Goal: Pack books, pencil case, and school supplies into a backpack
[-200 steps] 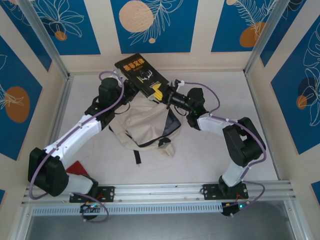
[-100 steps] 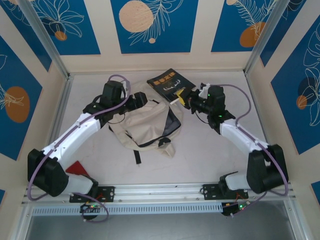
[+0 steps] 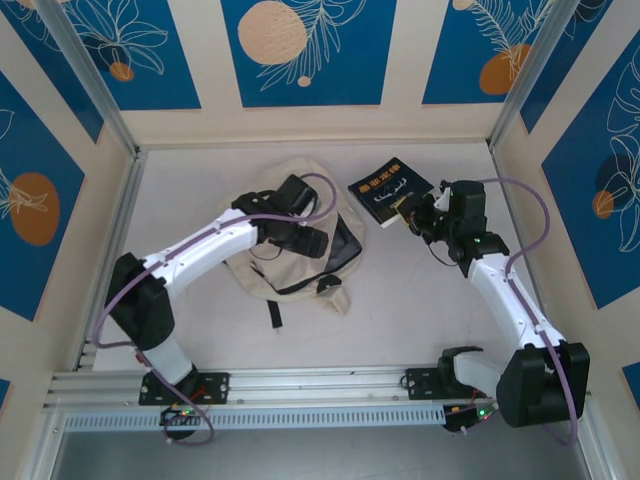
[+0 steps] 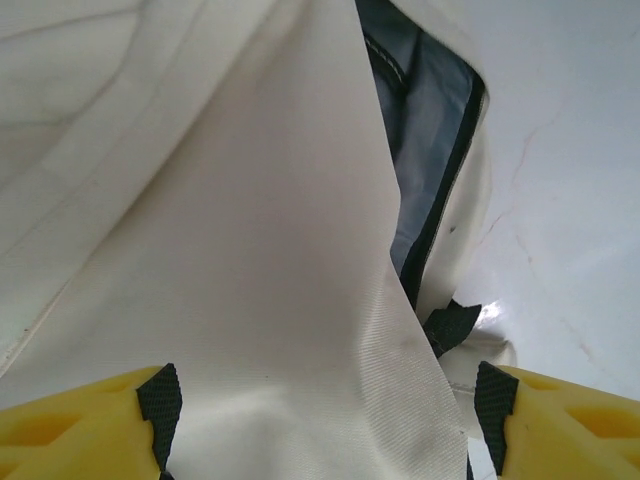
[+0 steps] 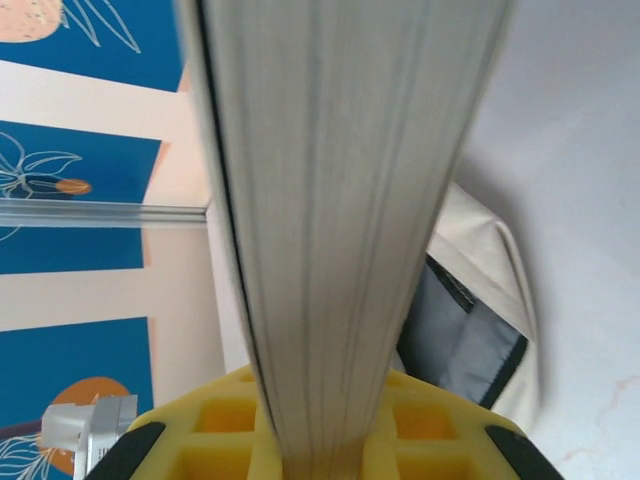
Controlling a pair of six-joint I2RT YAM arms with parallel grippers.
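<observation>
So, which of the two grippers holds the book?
The right gripper: it is shut on the book's edge, beside the backpack. The left gripper stands open over the backpack.

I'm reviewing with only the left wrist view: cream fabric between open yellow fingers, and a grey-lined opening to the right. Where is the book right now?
Observer: The black book is clamped at one corner in the right gripper, to the right of the backpack.
Operator: Can that side see the opening?
Observer: Yes. The right wrist view shows the grey lining gaping past the book's page edge.
Operator: And on my side, from above?
Observer: The left gripper sits over the backpack's middle, beside its dark opening.
</observation>
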